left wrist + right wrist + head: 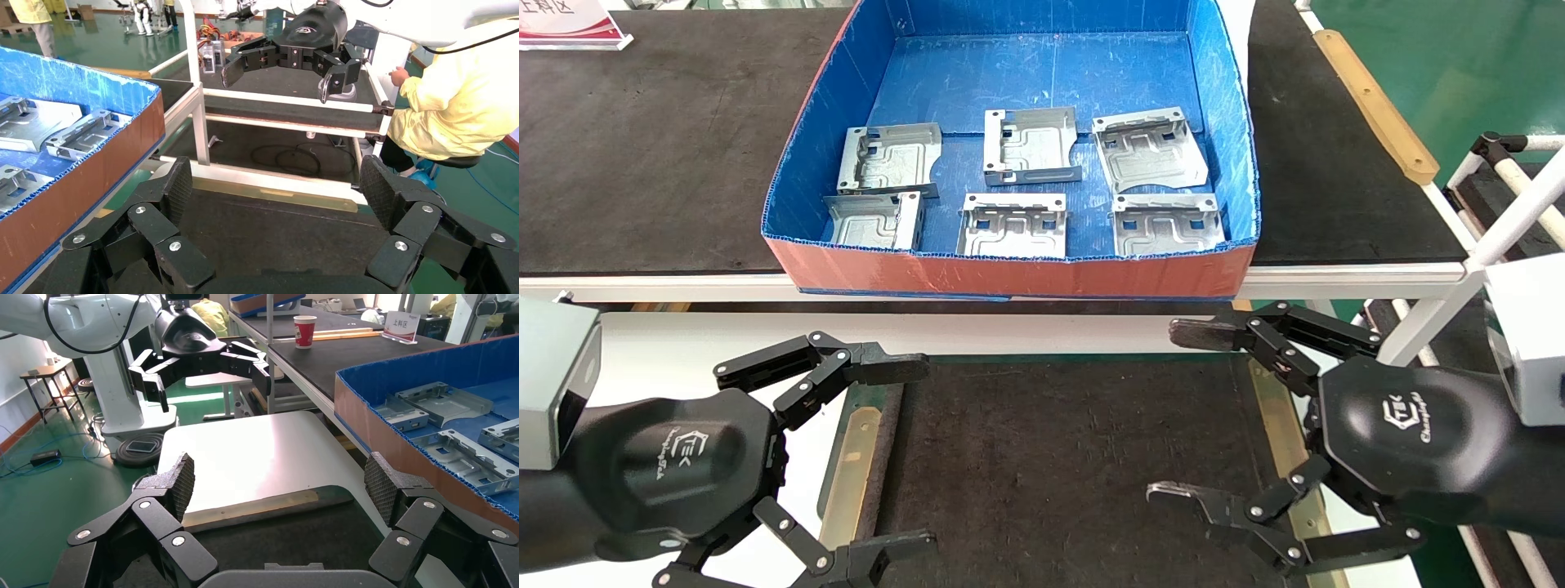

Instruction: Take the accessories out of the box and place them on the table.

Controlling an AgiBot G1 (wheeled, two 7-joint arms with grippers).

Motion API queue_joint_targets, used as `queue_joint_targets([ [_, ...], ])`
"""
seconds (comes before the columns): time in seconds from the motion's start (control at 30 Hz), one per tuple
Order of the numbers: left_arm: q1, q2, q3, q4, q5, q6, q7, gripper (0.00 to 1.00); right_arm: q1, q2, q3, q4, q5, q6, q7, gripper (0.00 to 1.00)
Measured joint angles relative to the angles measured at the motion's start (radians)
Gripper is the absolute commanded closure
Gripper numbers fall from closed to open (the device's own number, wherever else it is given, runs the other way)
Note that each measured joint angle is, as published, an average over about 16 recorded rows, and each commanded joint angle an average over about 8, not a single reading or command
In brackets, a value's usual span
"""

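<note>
Both grippers, left (903, 453) and right (1173, 412), spread wide, empty, over table (682, 335). Reach into box (1009, 273); clamp nearest bracket (1012, 226) by flanges.

Lighting bright, even, diffuse overhead; no hard shadows in the head view. Soft shadow under the box (1009, 273) along its front edge, at 6 o'clock of the box. Mild specular glare on the accessories (1013, 224), strongest on the bracket at 2 o'clock in the box. White table (245, 459) nearly blown out in the right wrist view (detail lost). Sheen on the green floor (110, 43). Near finger pads (179, 187) sharp; background slightly soft. Straight rails bow slightly toward frame edges.
</note>
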State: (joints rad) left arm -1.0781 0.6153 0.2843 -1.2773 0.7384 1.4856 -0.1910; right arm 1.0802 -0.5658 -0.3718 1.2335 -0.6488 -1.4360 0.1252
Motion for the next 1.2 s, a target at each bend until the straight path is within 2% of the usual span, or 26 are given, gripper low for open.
queue_joint_targets([
  [0.43, -0.081, 0.065, 0.021, 0.085, 0.09, -0.104, 0.01, 0.0, 0.0, 0.0, 0.0, 0.0, 0.0, 0.0, 0.0, 0.0],
  [1.2, -0.382, 0.309, 0.14, 0.409, 0.405, -0.402, 0.017, 0.0, 0.0, 0.0, 0.0, 0.0, 0.0, 0.0, 0.0, 0.0],
])
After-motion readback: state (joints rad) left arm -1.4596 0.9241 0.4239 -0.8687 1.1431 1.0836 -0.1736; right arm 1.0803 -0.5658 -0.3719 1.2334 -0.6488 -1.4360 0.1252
